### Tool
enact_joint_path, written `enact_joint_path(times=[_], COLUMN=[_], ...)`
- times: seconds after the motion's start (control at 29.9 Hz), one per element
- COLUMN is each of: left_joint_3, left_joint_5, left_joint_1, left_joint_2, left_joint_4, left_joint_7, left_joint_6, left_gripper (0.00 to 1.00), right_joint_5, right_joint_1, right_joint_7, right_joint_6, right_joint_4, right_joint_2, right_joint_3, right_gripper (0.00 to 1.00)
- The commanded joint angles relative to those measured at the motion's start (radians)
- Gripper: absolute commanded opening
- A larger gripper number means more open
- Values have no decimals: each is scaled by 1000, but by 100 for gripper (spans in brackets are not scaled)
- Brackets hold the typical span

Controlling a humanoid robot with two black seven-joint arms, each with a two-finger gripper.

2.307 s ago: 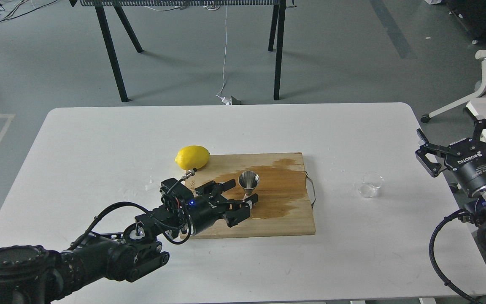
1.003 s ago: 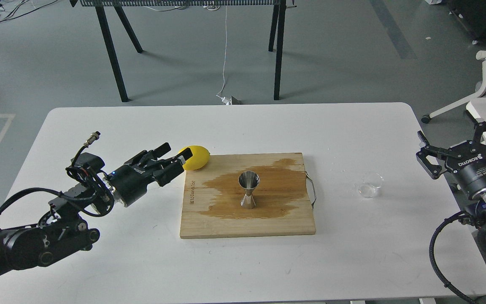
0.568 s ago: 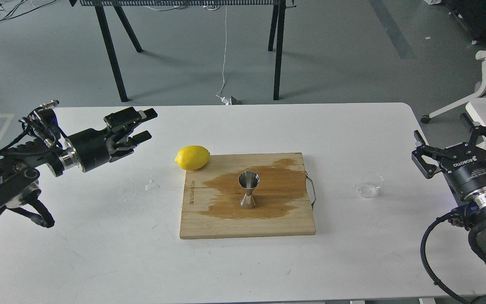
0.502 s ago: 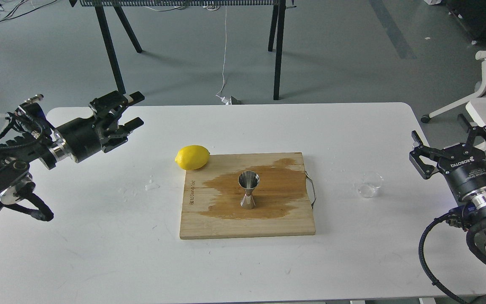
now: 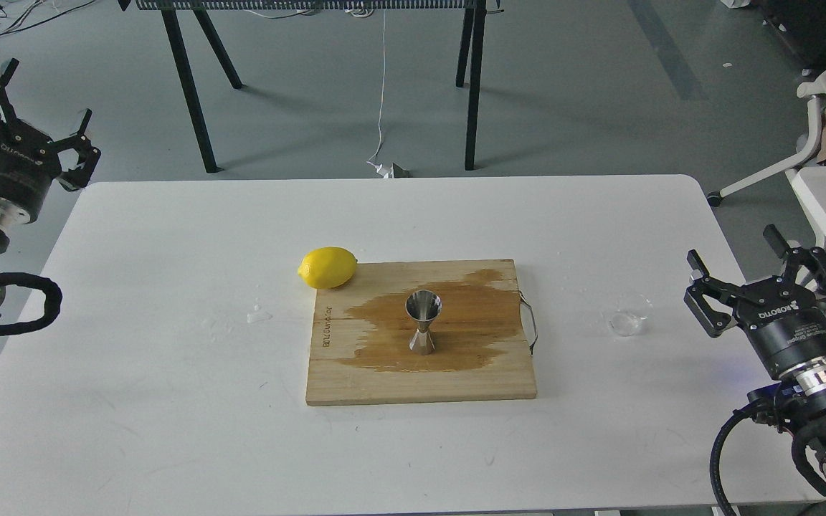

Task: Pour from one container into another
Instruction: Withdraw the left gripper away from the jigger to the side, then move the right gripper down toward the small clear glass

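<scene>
Evidently the chief hazard lay with the clear cup [image 5: 629, 315], which stood alone on the white surface [image 5: 169, 430] to the right of the wooden board [image 5: 355, 387], apart from it. It looked light and thin-walled; a pincer closing off-centre or arriving too low would likely tip it or skid it toward the surface's right edge. Its transparency also made the rim hard to read against the white top, and whether it held any liquid could not be determined.

A second risk concerned the steel jigger [image 5: 423, 324], upright near the middle of the board on a narrow foot, within a dark wet patch [image 5: 470, 301]. Its mouth was small, so a pour begun too high or too fast would probably miss and add to that patch; a nudge at the waist could topple it. The lemon [image 5: 327, 267] rested at the board's far-left corner (touching or nearly so) and was judged no obstacle.

The right pincer [image 5: 757, 276] was raised beside the surface's right edge, near the cup but not touching it, fingers spread wide and empty. The left pincer [image 5: 29, 104] was held high off the far-left corner, well apart from everything, likewise spread and holding nothing.
</scene>
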Motion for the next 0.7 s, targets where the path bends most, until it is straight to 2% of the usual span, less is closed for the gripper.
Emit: enact_joint_path(times=[0.0, 0.23, 0.37, 0.47, 0.67], left_joint_3=[0, 2, 19, 39, 154], left_joint_5=[-117, -208, -207, -199, -179], left_joint_1=[5, 16, 33, 38, 35], left_joint_2=[5, 18, 12, 6, 10], left_joint_4=[-4, 3, 4, 4, 12], left_joint_7=[0, 0, 0, 0, 0], left_joint_6=[0, 0, 0, 0, 0], left_gripper=[92, 92, 92, 92, 92], right_joint_5=[33, 64, 63, 58, 55], right_joint_1=[-68, -86, -63, -30, 3], right_joint_7=[0, 0, -8, -24, -34], right_joint_6=[-188, -516, -654, -716, -728], right_joint_4=[100, 137, 129, 126, 107], right_joint_2=[-1, 1, 1, 1, 9], right_joint_3=[5, 21, 28, 21, 15], right_gripper=[99, 99, 99, 99, 99])
